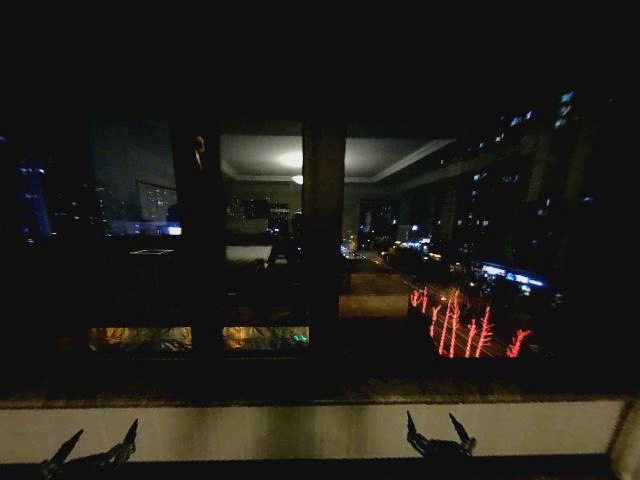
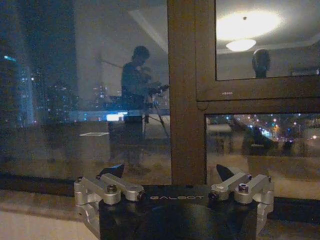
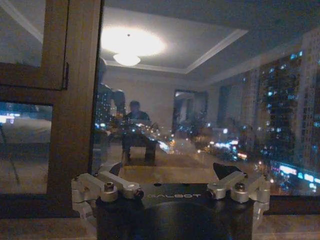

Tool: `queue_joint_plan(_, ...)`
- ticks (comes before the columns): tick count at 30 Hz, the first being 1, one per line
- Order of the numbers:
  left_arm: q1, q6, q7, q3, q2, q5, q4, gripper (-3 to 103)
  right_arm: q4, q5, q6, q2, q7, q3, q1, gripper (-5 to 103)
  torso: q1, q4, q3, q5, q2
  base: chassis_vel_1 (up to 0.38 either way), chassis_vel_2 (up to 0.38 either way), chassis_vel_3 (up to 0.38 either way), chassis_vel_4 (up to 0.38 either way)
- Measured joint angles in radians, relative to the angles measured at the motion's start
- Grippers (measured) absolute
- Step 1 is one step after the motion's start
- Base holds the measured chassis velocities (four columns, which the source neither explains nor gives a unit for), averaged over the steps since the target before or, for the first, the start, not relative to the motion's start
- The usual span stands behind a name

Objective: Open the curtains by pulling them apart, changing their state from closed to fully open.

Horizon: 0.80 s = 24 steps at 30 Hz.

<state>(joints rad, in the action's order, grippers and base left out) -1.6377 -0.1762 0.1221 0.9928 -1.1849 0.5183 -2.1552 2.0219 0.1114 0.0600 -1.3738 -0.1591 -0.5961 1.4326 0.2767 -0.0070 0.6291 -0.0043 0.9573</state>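
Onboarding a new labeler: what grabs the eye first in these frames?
The bare night window: city lights outside, with red light streaks at lower right and a glowing ceiling lamp mirrored in the glass. Below it, the left gripper and right gripper hang open above the pale sill, holding nothing.

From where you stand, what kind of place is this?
Probably a high-rise room at night: a brown-framed window over a pale sill, lit towers outside, a ceiling lamp's reflection in the glass.
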Motion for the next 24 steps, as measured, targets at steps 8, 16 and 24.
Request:
queue_joint_plan(8, 0.007, 0.005, 0.0, 0.0, 0.006, 0.0, 0.013, 100, -0.001, -0.004, -0.005, 0.0, -0.001, 0.001, -0.004, 100, -0.001, 0.0, 0.0, -0.0001, 0.0, 0.195, -0.184, -0.186, 0.187)
queue_joint_plan(16, 0.002, 0.045, -0.015, 0.002, 0.008, -0.036, 0.031, 100, -0.001, -0.026, 0.0, 0.0, -0.001, 0.004, -0.006, 100, -0.001, 0.0002, -0.001, 0.0, 0.001, 0.21, -0.241, -0.2, 0.226)
queue_joint_plan(24, 0.001, 0.048, -0.018, 0.004, 0.01, -0.038, 0.026, 100, 0.008, -0.039, 0.0, 0.0, -0.012, 0.004, -0.001, 100, -0.001, -0.0001, 0.0, -0.0001, 0.0, -0.054, -0.138, 0.037, 0.136)
